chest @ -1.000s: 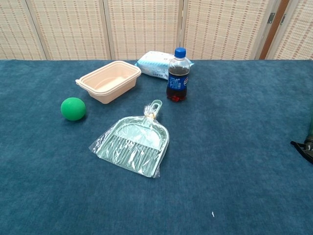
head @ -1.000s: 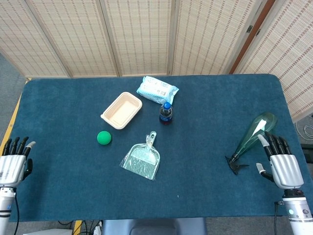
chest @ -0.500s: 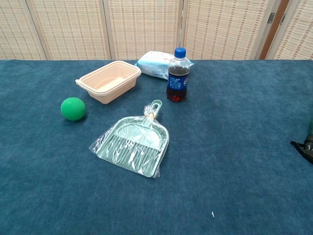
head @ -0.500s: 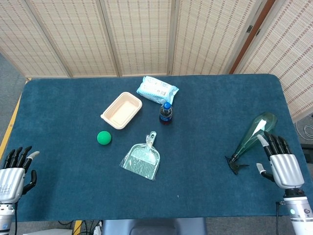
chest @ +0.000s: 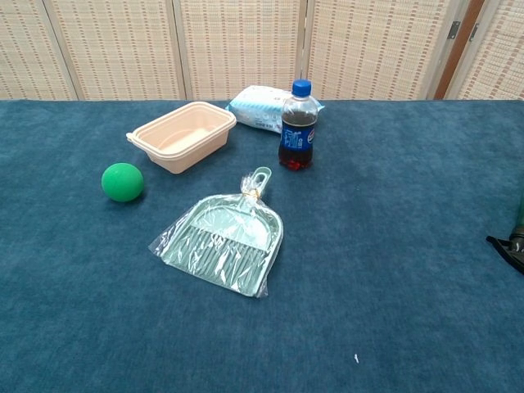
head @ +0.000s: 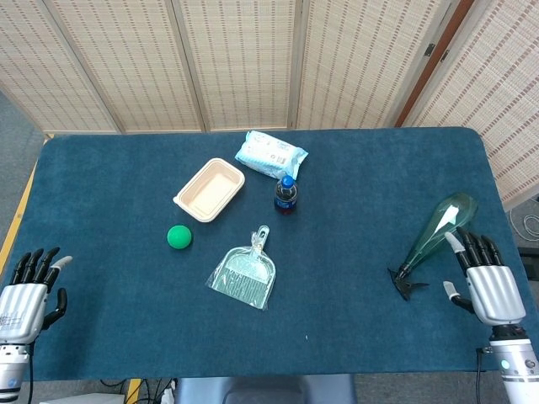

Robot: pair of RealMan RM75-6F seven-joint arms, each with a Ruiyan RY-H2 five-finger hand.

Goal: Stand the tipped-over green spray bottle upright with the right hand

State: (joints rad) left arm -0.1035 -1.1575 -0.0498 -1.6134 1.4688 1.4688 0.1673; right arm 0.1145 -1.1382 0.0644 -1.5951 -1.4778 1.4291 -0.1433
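The green spray bottle (head: 439, 229) lay tipped over near the table's (head: 362, 177) right edge; translucent green body fat at the far end, tapering toward the black trigger head nearest the front edge; in the chest view only that black tip showed at the right border. The right hand (head: 485, 281) sat just beside it, fingers straight and apart, holding nothing; compared with a second earlier it had barely shifted. The left hand (head: 27, 289), likewise spread and empty at the front-left corner, had dropped lower in the head view; bottle itself had not moved.
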